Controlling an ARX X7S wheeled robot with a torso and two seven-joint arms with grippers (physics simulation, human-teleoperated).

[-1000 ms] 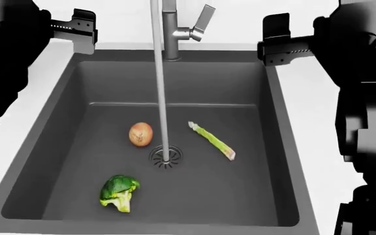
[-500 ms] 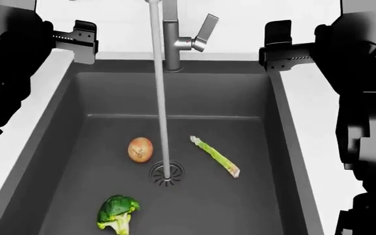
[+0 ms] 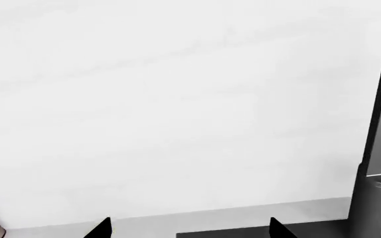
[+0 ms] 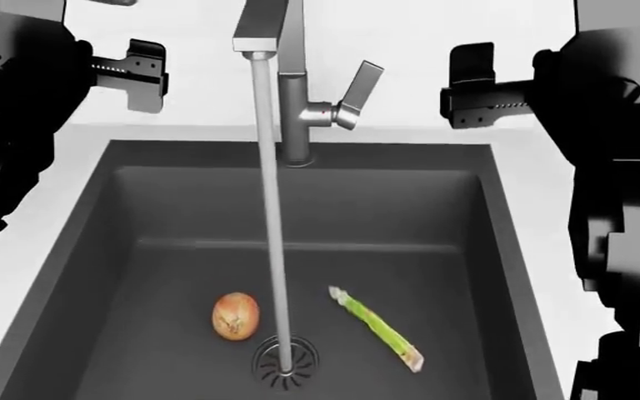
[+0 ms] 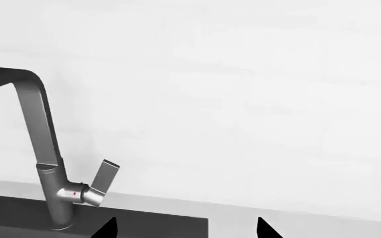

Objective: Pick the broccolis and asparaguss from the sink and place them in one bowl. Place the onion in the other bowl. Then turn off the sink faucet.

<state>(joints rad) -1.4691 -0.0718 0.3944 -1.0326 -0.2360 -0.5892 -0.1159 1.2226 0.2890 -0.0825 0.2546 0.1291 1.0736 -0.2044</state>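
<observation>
Nothing is banked yet, by the look of it: the sink [image 4: 131, 275] holds the onion [image 4: 236, 316] just left of the drain [image 4: 286, 362] and the asparagus [image 4: 378, 327] just right of it, both lying loose on the basin floor. No broccoli shows in any view, and neither bowl is in sight, so I cannot tell where they stand. The faucet [image 4: 293, 100] runs, a straight stream dropping into the drain, its lever [image 5: 101, 179] untouched. Both arms hang high over the back corners of the counter [image 4: 542, 192]; the left gripper [image 3: 189, 229] and right gripper [image 5: 185, 228] each show jaws spread apart, grasping nothing. So every pick, both placings and the shut-off all remain.
</observation>
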